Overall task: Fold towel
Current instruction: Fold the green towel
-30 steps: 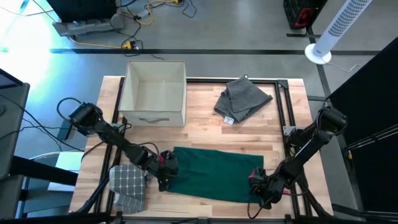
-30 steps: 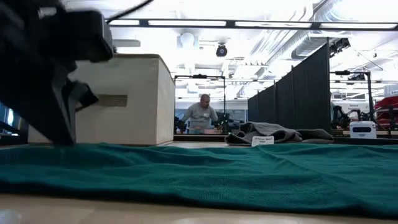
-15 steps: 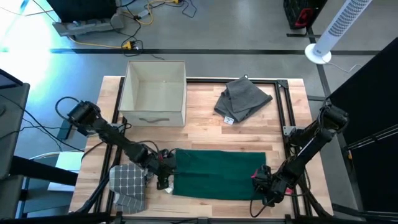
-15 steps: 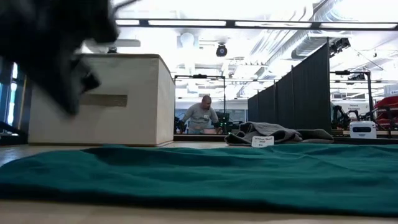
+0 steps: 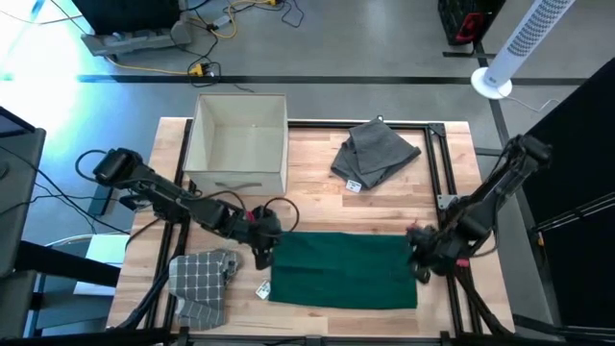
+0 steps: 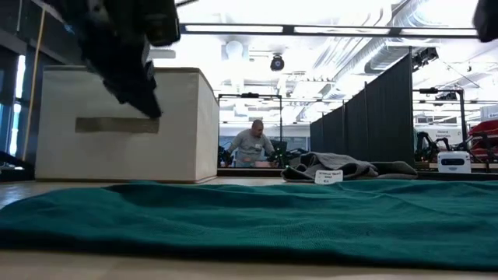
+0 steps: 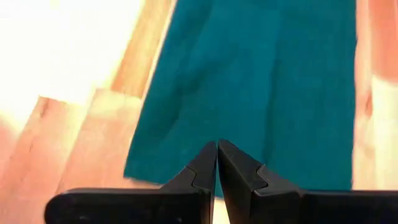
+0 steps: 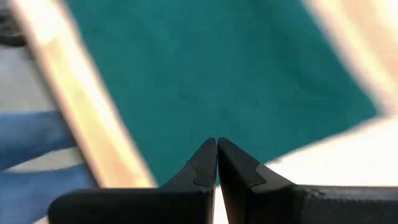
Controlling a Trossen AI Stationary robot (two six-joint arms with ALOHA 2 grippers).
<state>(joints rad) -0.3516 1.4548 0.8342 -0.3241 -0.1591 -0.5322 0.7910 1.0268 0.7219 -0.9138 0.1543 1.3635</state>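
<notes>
1. Two grippers flank the towel [image 5: 343, 270], which lies flat near the bench's [image 5: 317, 197] front edge, a tidy green rectangle. The left gripper [image 5: 263, 242] sits at its far-left corner, the right gripper [image 5: 419, 258] at its right edge.
2. Both sets of jaws are pressed together with nothing between them, as each wrist view shows, so the towel is free. Any fold left to do starts with a fresh grasp.
3. Risk one: closed jaws coming down on the cloth would only shove it, rucking the layers already laid.
4. Risk two: a pinch that catches just the top layer would peel the fold open on the lift.
5. Risk three: uneven pulls from the two sides would skew the edges; the towel looks slightly wider at the front.
6. Risk four: the checked cloth [image 5: 200, 284] lies just left of the towel, and a small tag [image 5: 261, 288] beside its corner; a low left sweep could drag either.
7. Box [image 5: 239, 144] and grey cloth [image 5: 373, 154] sit well back, out of trouble.
</notes>
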